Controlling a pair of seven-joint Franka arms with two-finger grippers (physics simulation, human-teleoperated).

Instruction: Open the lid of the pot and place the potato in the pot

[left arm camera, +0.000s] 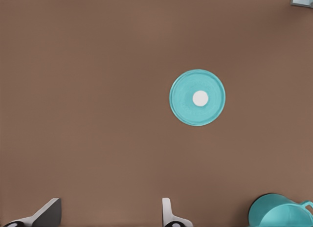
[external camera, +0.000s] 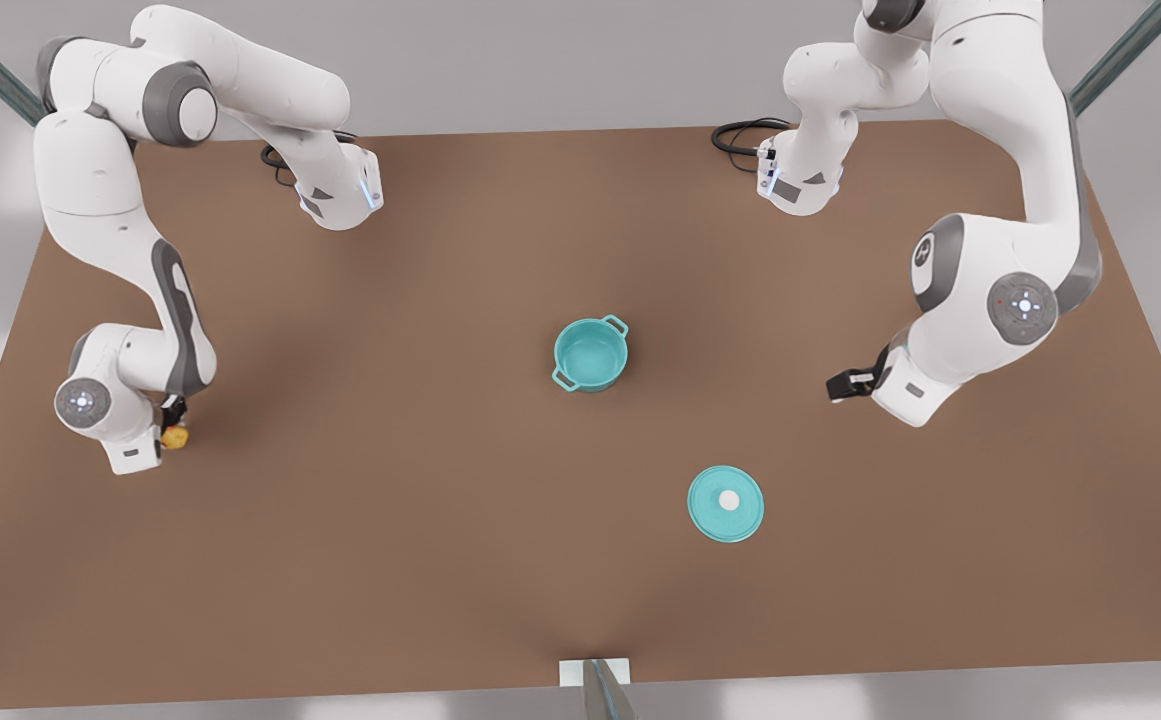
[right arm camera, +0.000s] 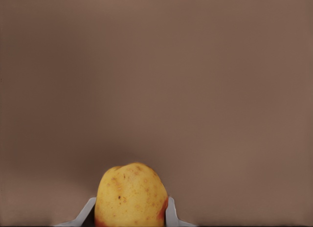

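Nearest the camera in the front view, the pot lid [external camera: 726, 504] lies flat on the table [external camera: 420, 560], knob up, well apart from the pot [external camera: 591, 354]. So the first part of my job looks done: the pot stands open at mid-table, its teal inside bare, and what is left is the potato.

Going from the front view's left: my right gripper [external camera: 172, 425] is low over the table near that edge, its arm folded down with the wrist pointing at the surface. My right wrist view shows the potato [right arm camera: 131, 194] pinched between my two fingers [right arm camera: 170, 212], one on each side. It sits well apart from the pot, so I judge the carry across and the drop are not yet done.

On the front view's right, my left gripper [external camera: 848, 384] hangs above the table, between the pot and that edge, arm bent at the elbow. In my left wrist view its fingers [left arm camera: 167, 213] stand spread and hold nothing; this arm waits, looking down on the lid and the pot's rim.
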